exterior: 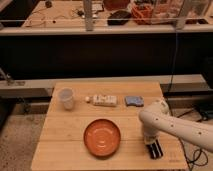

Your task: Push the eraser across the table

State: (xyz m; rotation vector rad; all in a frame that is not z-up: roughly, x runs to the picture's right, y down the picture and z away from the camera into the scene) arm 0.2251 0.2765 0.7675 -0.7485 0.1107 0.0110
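The table (65, 145) is a pale wooden slatted top. My arm reaches in from the right and bends down to the table's front right part. My gripper (151, 143) points down at the tabletop there. Right at its tip are its own black fingers with a pale stripe, close to the front right corner.
An orange plate (102, 137) lies left of the gripper. A white cup (66, 97), a white bottle lying on its side and a small blue-grey pad (134, 101) stand in a row at the back. Behind the table runs a dark shelf unit.
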